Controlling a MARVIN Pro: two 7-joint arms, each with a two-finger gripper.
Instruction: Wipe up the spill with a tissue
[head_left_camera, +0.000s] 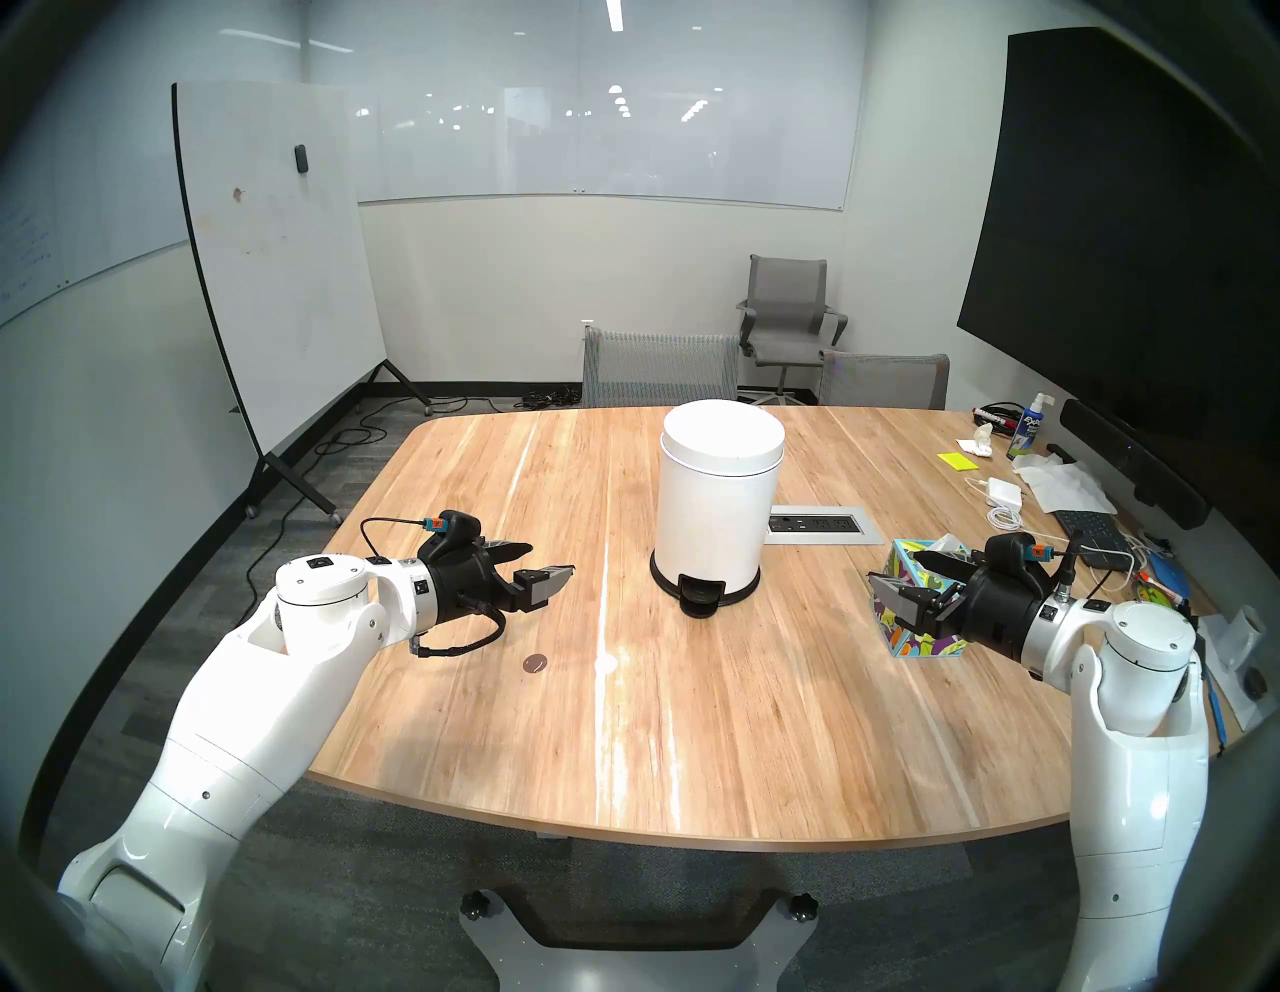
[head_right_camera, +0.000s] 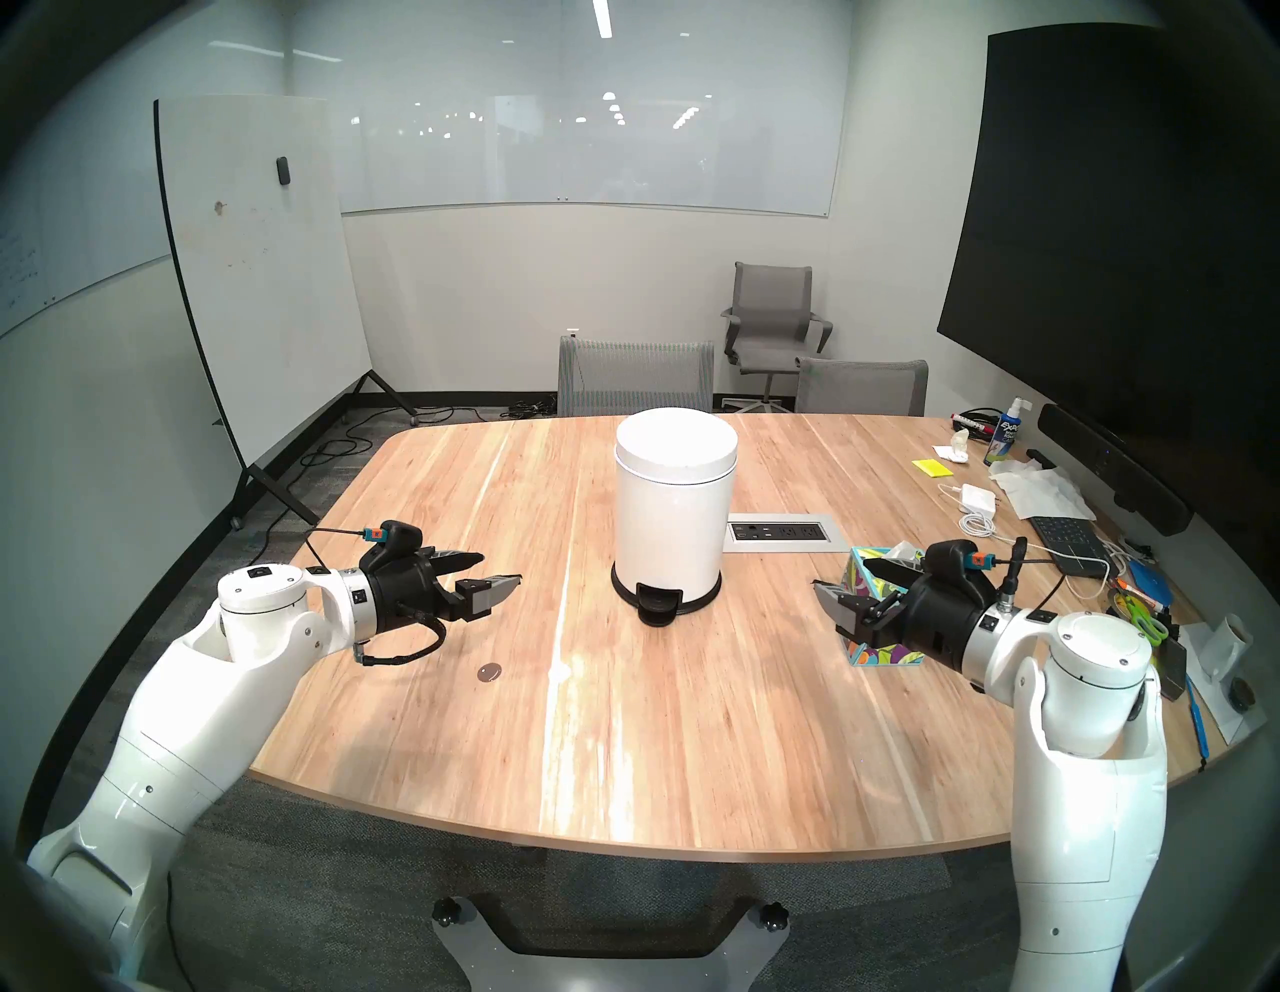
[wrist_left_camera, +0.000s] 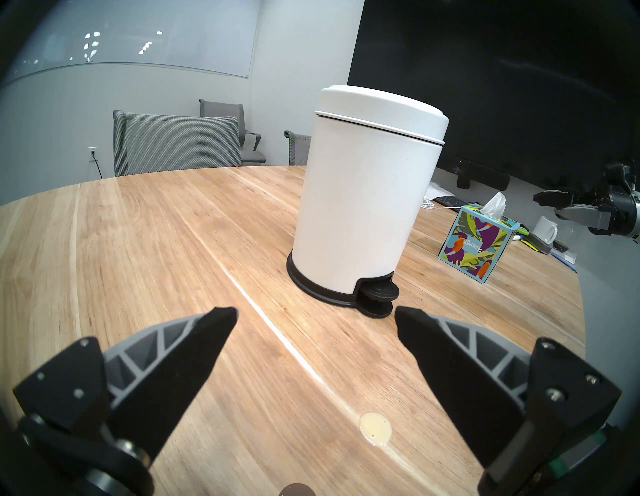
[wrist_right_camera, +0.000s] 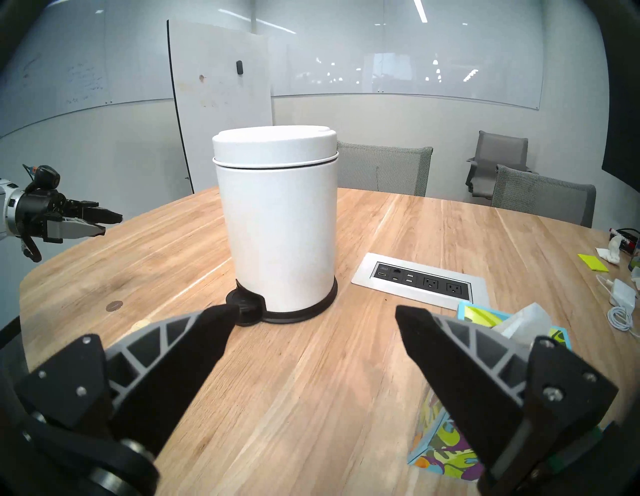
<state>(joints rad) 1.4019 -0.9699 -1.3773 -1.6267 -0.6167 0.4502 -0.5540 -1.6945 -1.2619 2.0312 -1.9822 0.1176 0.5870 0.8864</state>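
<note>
The spill (head_left_camera: 534, 663) (head_right_camera: 490, 671) is a small round grey-brown puddle on the wooden table (head_left_camera: 692, 748), near its left front. It also shows in the right wrist view (wrist_right_camera: 114, 306) and at the bottom edge of the left wrist view (wrist_left_camera: 297, 490). My left gripper (head_left_camera: 550, 561) (head_right_camera: 500, 568) (wrist_left_camera: 315, 311) hovers open and empty, above and just behind the spill. A white tissue (head_left_camera: 945, 544) (wrist_left_camera: 493, 206) (wrist_right_camera: 523, 320) sticks out of a colourful tissue box (head_left_camera: 928, 641) (wrist_left_camera: 478, 242). My right gripper (head_left_camera: 897, 568) (head_right_camera: 843, 577) (wrist_right_camera: 311, 311) is open and empty over that box, partly hiding it.
A pale cream puddle (wrist_left_camera: 375, 428) (head_left_camera: 606, 663) lies just right of the spill. A white pedal bin (head_left_camera: 717, 512) stands mid-table, with a power outlet panel (head_left_camera: 824, 524) to its right. Keyboard, charger, spray bottle (head_left_camera: 1025, 433) and mug clutter the right edge. Chairs stand beyond the far edge.
</note>
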